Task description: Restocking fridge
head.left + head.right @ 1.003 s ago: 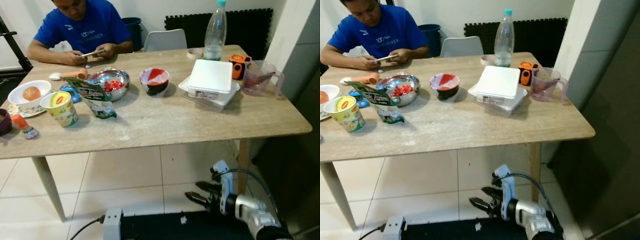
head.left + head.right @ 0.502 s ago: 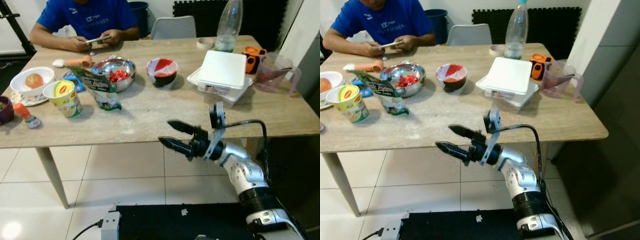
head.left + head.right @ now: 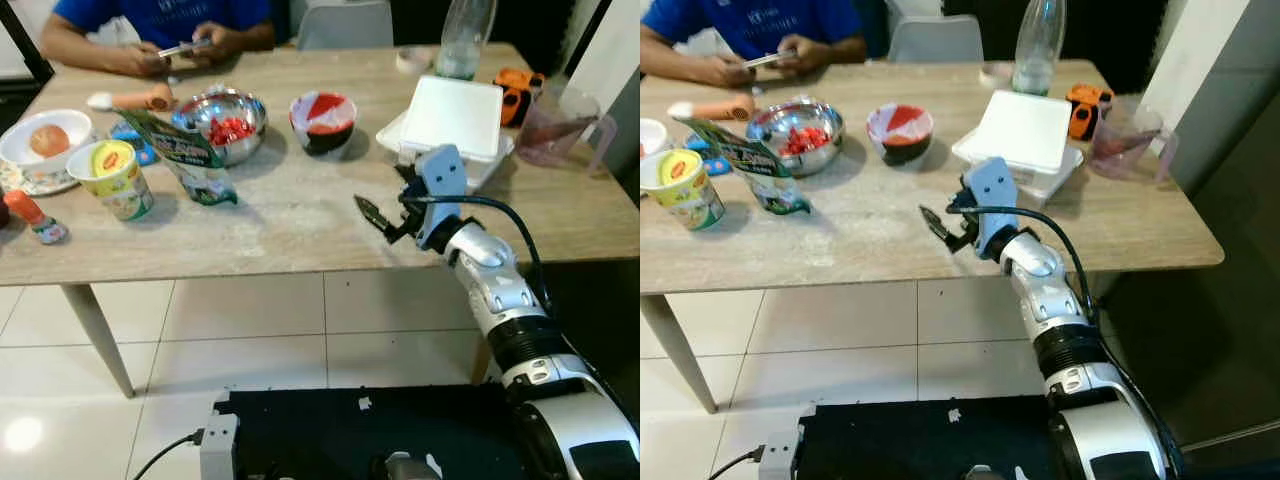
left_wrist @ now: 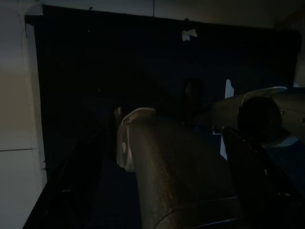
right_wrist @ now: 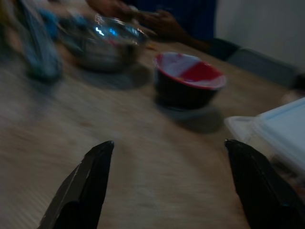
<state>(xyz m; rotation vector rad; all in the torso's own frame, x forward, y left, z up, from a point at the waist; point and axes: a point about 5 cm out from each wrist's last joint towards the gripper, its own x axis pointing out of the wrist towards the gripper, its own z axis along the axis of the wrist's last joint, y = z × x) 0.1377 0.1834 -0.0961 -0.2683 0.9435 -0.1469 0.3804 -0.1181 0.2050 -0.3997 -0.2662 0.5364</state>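
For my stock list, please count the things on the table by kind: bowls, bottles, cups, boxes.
Bowls: 3 (steel, red, white)
Bottles: 2 (clear, small red-capped)
Cups: 2 (noodle cup, jug)
Boxes: 2 (white, clear)
Total: 9

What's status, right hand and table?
Right hand open, empty, over the table. Red-and-black bowl and white lidded container ahead, untouched. Left arm idle. Person seated at far side.
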